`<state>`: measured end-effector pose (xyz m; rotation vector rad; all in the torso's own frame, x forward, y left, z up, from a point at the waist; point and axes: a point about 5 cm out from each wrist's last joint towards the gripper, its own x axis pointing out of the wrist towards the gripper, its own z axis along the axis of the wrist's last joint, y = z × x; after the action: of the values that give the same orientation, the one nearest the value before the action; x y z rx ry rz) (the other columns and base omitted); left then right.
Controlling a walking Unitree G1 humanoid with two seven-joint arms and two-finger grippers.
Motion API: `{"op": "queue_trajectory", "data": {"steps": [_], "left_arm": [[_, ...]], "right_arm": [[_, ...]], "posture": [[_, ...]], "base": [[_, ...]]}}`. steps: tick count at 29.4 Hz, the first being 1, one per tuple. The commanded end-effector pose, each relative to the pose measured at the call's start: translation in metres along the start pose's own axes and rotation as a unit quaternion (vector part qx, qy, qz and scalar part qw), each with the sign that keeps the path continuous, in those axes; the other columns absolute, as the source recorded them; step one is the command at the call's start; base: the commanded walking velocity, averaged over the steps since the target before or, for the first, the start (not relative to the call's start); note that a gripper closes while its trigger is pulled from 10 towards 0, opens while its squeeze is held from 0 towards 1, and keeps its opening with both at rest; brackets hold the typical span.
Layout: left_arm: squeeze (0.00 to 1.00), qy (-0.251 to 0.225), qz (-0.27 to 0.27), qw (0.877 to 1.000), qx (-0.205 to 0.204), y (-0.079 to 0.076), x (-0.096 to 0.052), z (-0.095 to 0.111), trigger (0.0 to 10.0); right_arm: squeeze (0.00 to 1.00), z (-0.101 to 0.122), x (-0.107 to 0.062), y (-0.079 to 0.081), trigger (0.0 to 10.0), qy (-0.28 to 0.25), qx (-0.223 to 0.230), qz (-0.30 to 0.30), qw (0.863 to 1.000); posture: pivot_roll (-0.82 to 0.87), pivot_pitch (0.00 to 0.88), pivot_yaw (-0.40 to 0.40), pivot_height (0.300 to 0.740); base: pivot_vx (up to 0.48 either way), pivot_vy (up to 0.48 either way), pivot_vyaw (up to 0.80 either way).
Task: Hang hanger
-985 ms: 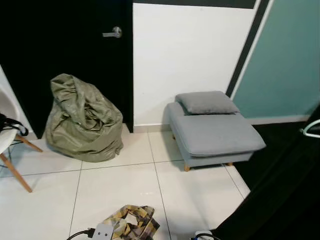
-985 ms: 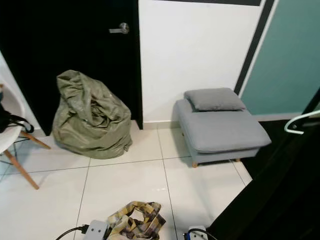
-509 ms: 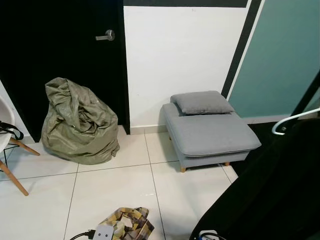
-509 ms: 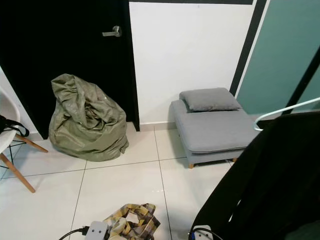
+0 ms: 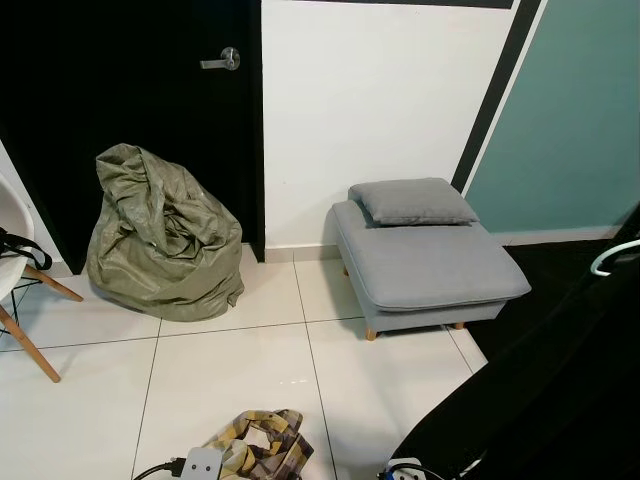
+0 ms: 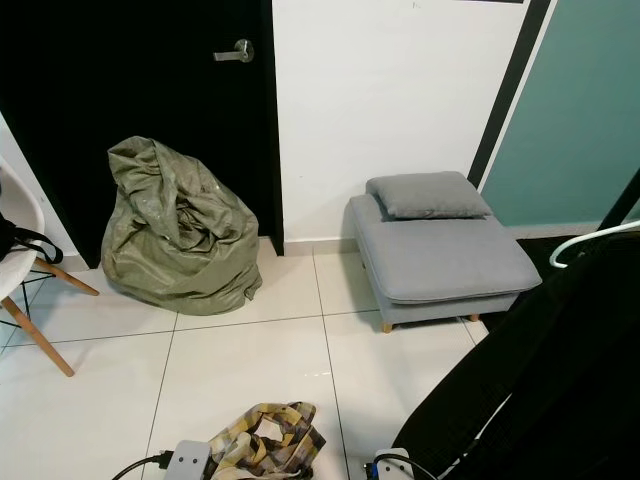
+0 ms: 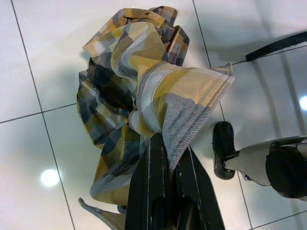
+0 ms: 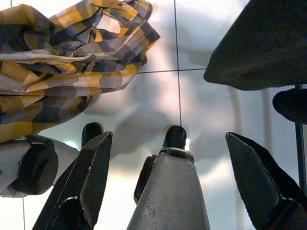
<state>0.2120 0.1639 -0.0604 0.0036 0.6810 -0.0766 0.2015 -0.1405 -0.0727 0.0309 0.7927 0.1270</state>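
Your left gripper (image 7: 165,143) is clamped on the yellow-and-grey plaid shirt (image 7: 134,81); your right gripper (image 8: 168,158) gapes empty. Carry the shirt toward the white hanger (image 6: 590,240) on your right without dragging it

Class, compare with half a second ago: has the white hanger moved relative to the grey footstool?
Yes. The white hanger has swung right, away from the grey footstool, whose right edge its tip reached then.

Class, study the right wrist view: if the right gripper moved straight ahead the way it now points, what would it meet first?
Most likely the white tiled floor: the open right gripper points down at it, between the plaid shirt and the black garment.
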Motion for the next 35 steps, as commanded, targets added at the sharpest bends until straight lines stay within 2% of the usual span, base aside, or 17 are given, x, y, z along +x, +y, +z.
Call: {"op": "queue_trajectory", "data": {"steps": [1, 19, 35], "left_arm": [[0.00, 0.010, 0.001, 1.000, -0.001, 0.002, -0.003, -0.008, 10.0], [0.00, 0.030, 0.014, 0.999, 0.009, 0.009, -0.004, -0.012, 10.0], [0.00, 0.043, 0.002, 0.999, 0.029, 0.002, -0.001, -0.011, 10.0]], "right_arm": [[0.00, -0.012, -0.003, 0.001, 10.0, 0.024, -0.002, 0.002, 1.000], [0.00, -0.018, -0.004, -0.002, 10.0, 0.036, 0.008, -0.011, 0.999], [0.00, -0.018, -0.006, -0.010, 10.0, 0.037, -0.001, -0.031, 0.999]], "posture": [[0.05, 0.159, -0.033, 0.740], [0.07, 0.169, -0.018, 0.740], [0.07, 0.162, -0.020, 0.740]], "base": [[0.000, 0.000, 0.00], [0.000, 0.000, 0.00], [0.000, 0.000, 0.00]]}}
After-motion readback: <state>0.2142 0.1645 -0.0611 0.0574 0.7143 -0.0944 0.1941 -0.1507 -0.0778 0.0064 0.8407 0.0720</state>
